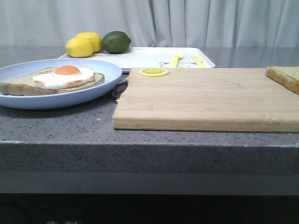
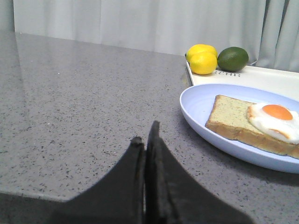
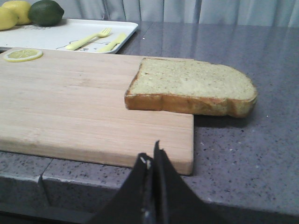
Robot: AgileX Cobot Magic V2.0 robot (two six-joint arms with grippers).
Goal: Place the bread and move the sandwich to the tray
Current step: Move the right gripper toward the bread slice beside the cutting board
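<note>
Both tools pressed together, holding nothing.
Bread (image 3: 191, 86) overhangs board (image 3: 70, 102) edge; sandwich (image 1: 56, 79) on plate (image 1: 100, 70) beside tray (image 1: 149, 57).

The bread (image 3: 191, 86), a thick pale slice with a brown crust, lies flat on the right end of a wooden board, one end overhanging onto the counter. The sandwich (image 1: 53, 80), toast topped with a white fried egg and orange yolk, rests on a round light-blue plate at the left. The white tray (image 1: 149, 57) sits behind both, flat on the counter.
</note>
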